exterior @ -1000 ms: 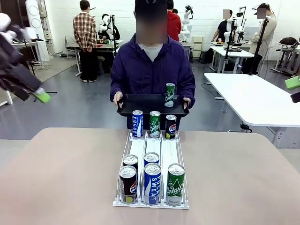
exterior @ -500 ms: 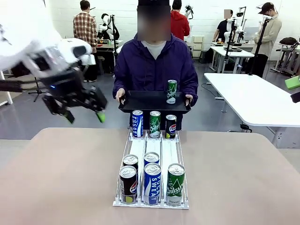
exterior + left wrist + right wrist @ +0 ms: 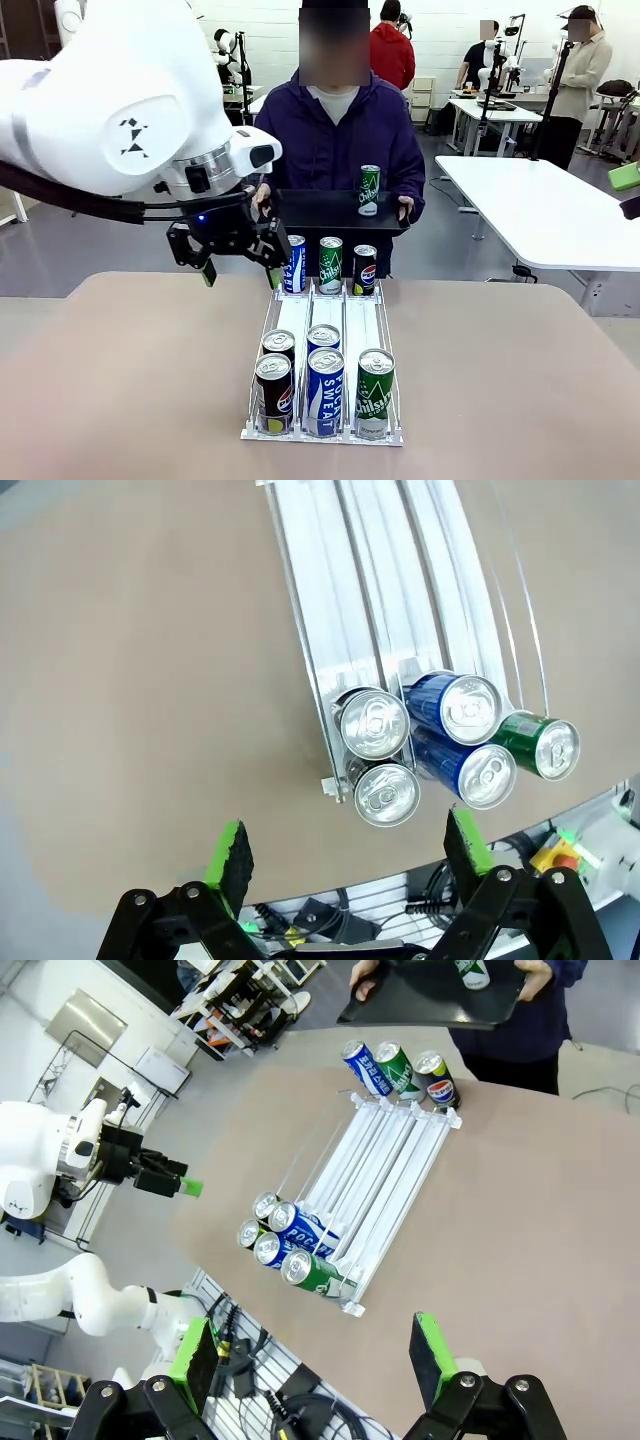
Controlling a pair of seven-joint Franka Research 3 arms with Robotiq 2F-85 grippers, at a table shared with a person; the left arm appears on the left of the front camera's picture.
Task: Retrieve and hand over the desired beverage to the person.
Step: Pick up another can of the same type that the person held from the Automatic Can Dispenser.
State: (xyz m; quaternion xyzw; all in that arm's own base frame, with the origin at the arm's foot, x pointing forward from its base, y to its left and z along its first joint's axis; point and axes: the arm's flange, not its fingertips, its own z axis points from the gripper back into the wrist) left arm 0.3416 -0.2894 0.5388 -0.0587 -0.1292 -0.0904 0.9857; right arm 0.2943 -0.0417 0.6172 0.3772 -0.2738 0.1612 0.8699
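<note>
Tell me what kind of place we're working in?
Most likely a robotics lab staging a drink-serving trial: white workbenches stand on an open grey floor, a can rack sits on our table, and the person stands holding a tray.

The person [image 3: 338, 130], in a dark purple hooded jacket over a white shirt, stands across the table, beyond the left gripper [image 3: 240, 272] and its spread jaws. Both hands hold a black tray [image 3: 320, 212] level, with one green can [image 3: 369, 190] upright on it. Three far cans [image 3: 330, 265], blue, green and black, stand upright in a row just beside those jaws, though how close in depth is hard to judge. Five near cans [image 3: 457, 708], two black, two blue and one green, stand upright ahead of the jaws, closer to one finger than the other.
</note>
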